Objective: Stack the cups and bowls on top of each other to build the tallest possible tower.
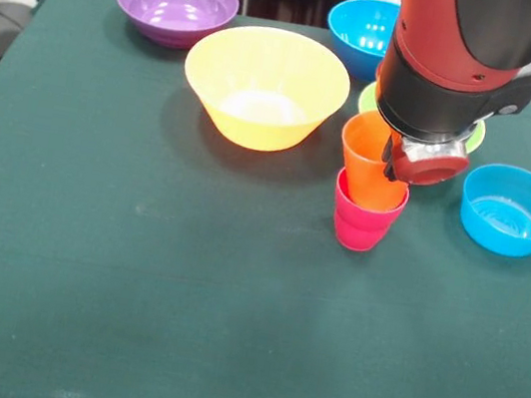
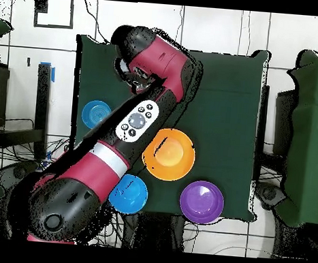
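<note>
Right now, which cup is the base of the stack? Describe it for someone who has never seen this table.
Start at the large orange-yellow plastic bowl on the green table. To its right in the front view, under the red arm's gripper, a small red-pink plastic cup stands upright. It alone holds another cup, the orange tumbler.

The hand (image 1: 397,171) is mostly hidden behind the arm's wrist, so its grip cannot be read. At the wrist's 3 o'clock only a sliver of a lime green bowl (image 1: 474,137) shows. Overhead, the arm (image 2: 131,128) covers the stacked cups entirely and overlaps one blue bowl (image 2: 131,195).
</note>
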Tool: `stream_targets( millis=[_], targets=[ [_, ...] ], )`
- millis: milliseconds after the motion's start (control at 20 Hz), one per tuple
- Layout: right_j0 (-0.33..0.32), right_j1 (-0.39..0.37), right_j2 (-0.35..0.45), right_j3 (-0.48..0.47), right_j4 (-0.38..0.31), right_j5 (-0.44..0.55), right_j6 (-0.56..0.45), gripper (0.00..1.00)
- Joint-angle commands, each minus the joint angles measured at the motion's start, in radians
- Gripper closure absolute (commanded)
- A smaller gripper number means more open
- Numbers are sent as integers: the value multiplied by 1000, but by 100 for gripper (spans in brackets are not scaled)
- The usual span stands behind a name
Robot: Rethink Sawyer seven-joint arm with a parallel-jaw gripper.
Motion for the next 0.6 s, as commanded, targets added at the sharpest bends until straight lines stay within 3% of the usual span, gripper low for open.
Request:
stream_targets(
  millis=[50,600],
  targets=[
    [-3,49,150,62,-77,-87,160,100],
    [-5,71,163,51,-76,-108,162,100]
  ],
)
